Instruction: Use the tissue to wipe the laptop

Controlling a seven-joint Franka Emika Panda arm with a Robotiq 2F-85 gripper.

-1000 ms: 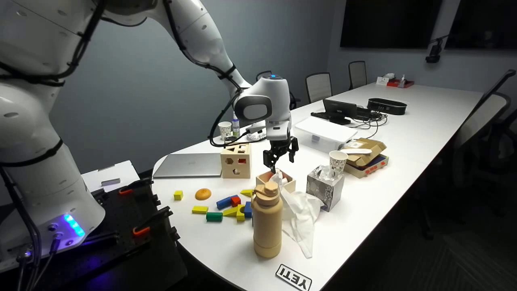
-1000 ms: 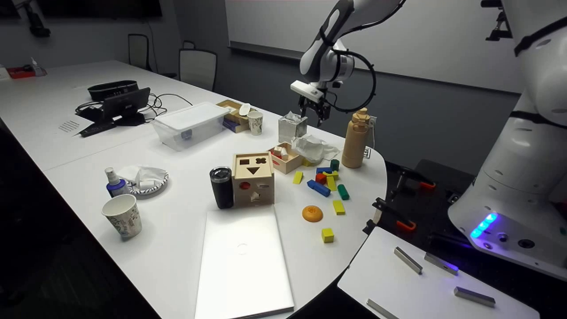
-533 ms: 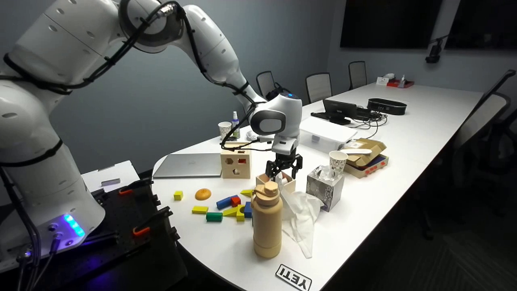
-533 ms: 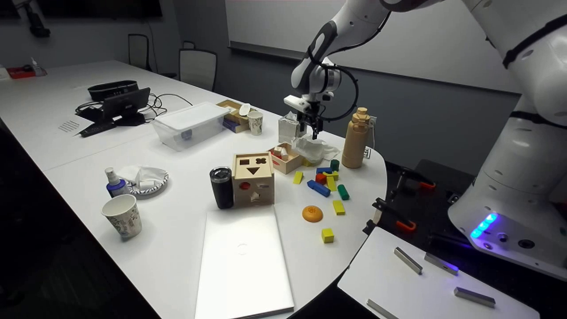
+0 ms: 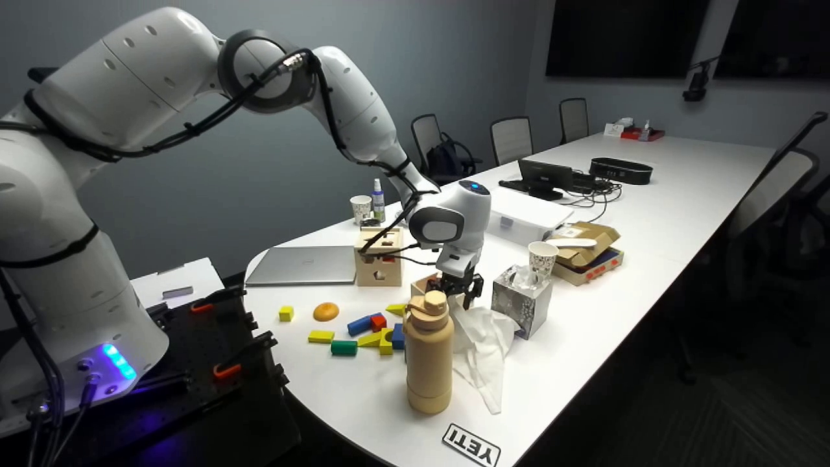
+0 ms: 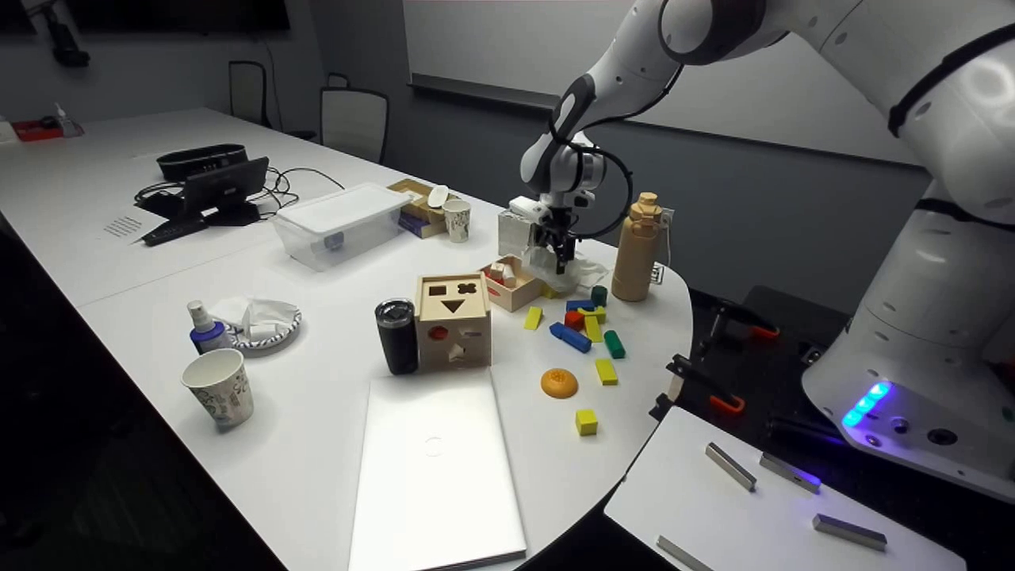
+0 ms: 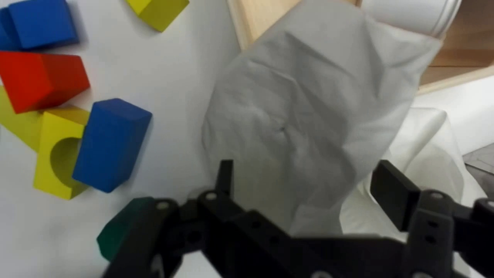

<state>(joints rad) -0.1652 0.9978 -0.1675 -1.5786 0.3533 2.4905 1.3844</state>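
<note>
The silver-grey laptop [image 5: 301,266] lies closed and flat at the table's end; it also shows in an exterior view [image 6: 436,476]. The crumpled white tissue [image 5: 483,347] lies draped against a small open wooden box [image 6: 515,295], and shows in an exterior view [image 6: 588,274]. In the wrist view, the tissue [image 7: 289,116] spreads below and between my gripper's [image 7: 305,173] two fingers, which are wide apart. My gripper [image 6: 555,252] is open, low over the tissue, in both exterior views [image 5: 455,292]. Whether the fingertips touch the tissue is unclear.
A grey tissue box [image 5: 522,305] stands close beside the gripper. A tan bottle [image 5: 430,363] stands upright near the tissue. The wooden shape-sorter block [image 6: 453,325] and a black tumbler [image 6: 398,337] stand at the laptop's end. Several coloured blocks [image 6: 572,337] lie in front of the wooden box.
My gripper has come down from above the wooden box and tissue box to low over the tissue, staying open. The tissue and laptop have not visibly moved.
</note>
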